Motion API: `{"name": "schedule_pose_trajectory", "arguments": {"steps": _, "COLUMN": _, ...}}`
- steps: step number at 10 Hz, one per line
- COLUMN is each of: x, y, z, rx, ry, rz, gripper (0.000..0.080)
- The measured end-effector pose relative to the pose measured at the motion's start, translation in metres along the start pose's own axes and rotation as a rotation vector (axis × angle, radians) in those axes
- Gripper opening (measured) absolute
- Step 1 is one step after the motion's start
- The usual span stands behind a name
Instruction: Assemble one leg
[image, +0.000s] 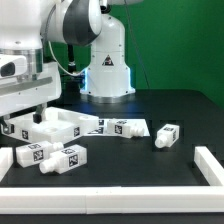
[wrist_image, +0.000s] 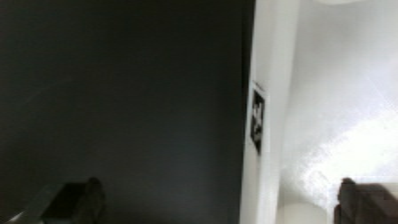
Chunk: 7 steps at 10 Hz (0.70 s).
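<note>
Several white legs with black-and-white tags lie on the black table: one tilted leg (image: 166, 136) towards the exterior view's right, one (image: 126, 128) near the middle, and two side by side (image: 62, 157) (image: 30, 155) at the front left. My gripper (image: 30, 112) hangs low at the exterior view's left, over the large white table-top piece (image: 58, 123). In the wrist view my gripper (wrist_image: 219, 200) is open. Its dark fingertips (wrist_image: 75, 200) straddle the tagged rim of the table-top piece (wrist_image: 267, 120). It holds nothing. No leg shows in the wrist view.
A white raised border runs along the table's front (image: 110, 205) and the exterior view's right (image: 211, 165). The robot's base (image: 105, 70) stands behind the parts.
</note>
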<state>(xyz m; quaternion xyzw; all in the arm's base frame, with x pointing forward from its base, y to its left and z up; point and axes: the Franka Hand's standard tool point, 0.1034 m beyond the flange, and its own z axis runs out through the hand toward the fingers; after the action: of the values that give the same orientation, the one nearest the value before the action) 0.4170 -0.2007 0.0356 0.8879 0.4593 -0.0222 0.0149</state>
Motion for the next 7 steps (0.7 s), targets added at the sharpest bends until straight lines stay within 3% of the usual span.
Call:
{"name": "schedule_pose_trajectory", "arguments": {"steps": 2, "x": -0.003, "y": -0.004, "z": 0.019, "rx": 0.011, "ry": -0.008, "rz": 0.007, "gripper": 0.065}}
{"name": "schedule_pose_trajectory", "arguments": {"steps": 4, "x": -0.004, "y": -0.002, "z": 0.021, "rx": 0.013, "ry": -0.01, "rz": 0.007, "gripper": 0.065}}
{"name": "schedule_pose_trajectory", "arguments": {"steps": 6, "x": -0.004, "y": -0.003, "z": 0.022, "rx": 0.016, "ry": -0.011, "rz": 0.008, "gripper": 0.0399}}
{"name": "schedule_pose_trajectory", "arguments": {"steps": 7, "x": -0.004, "y": -0.003, "z": 0.022, "rx": 0.016, "ry": -0.011, "rz": 0.008, "gripper": 0.0399}}
